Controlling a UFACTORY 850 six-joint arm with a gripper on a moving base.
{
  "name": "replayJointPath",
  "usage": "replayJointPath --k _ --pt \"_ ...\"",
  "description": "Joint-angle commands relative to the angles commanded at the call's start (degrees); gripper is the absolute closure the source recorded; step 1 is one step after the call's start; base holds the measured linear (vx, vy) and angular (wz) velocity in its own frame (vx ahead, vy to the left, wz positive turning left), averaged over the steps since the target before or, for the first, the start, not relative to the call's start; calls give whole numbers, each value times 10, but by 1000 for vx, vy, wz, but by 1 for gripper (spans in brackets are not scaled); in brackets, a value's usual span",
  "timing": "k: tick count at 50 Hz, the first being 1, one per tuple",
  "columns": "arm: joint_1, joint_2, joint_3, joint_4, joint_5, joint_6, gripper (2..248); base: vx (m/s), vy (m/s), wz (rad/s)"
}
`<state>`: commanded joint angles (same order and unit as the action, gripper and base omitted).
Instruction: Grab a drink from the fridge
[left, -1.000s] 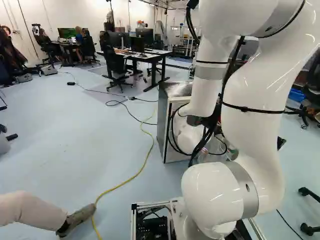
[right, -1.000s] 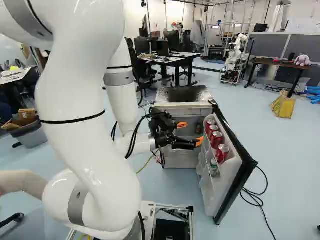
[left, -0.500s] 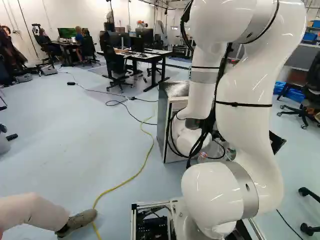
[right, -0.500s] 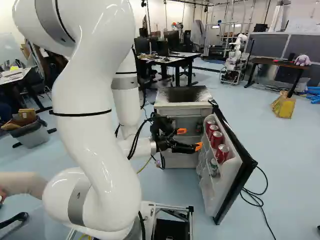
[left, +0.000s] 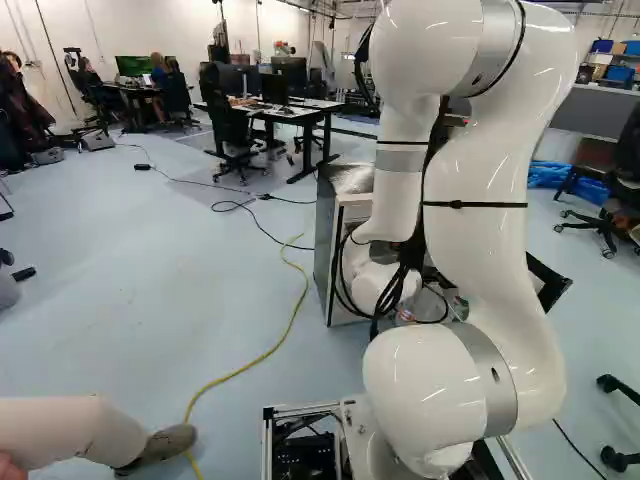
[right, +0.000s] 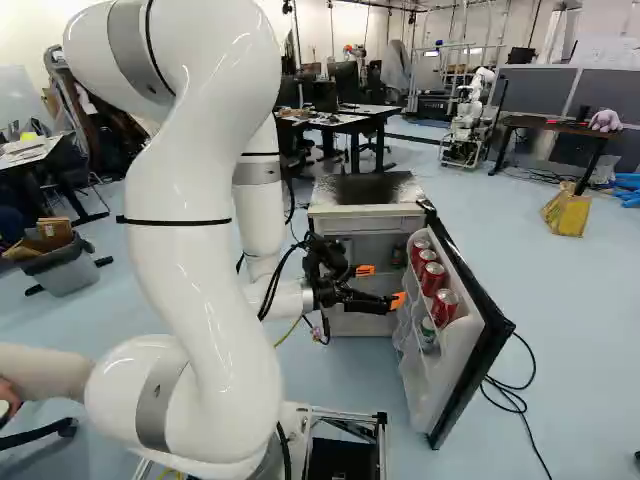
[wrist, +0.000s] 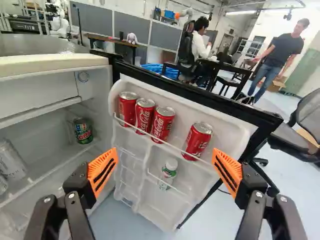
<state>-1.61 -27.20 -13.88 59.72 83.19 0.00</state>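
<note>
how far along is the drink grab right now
Done: the black-edged, white-lined door of the small pale-fronted fridge stands open, and the black end effector with orange pads faces its shelves.

In hand: nothing; the fingers are spread wide, and four red metal cans stand in the door rack.

Left: probably line up with one drink, close on it, lift it clear of the rack and carry it away.

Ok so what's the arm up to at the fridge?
The arm is at the open fridge, apparently there to get a drink. The hand is open and grips nothing, facing the door. Four red cans stand in the door's upper rack, three together and one apart, with a bottle below. Another can is on a shelf inside. No drink has been taken by the hand yet.
</note>
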Motion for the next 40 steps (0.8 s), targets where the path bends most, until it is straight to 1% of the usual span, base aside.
replayJointPath --k 31,40 --pt "16 -12 -24 80 -23 0 3 0 0 0" --pt "17 -17 -36 103 -34 0 3 0 0 0"
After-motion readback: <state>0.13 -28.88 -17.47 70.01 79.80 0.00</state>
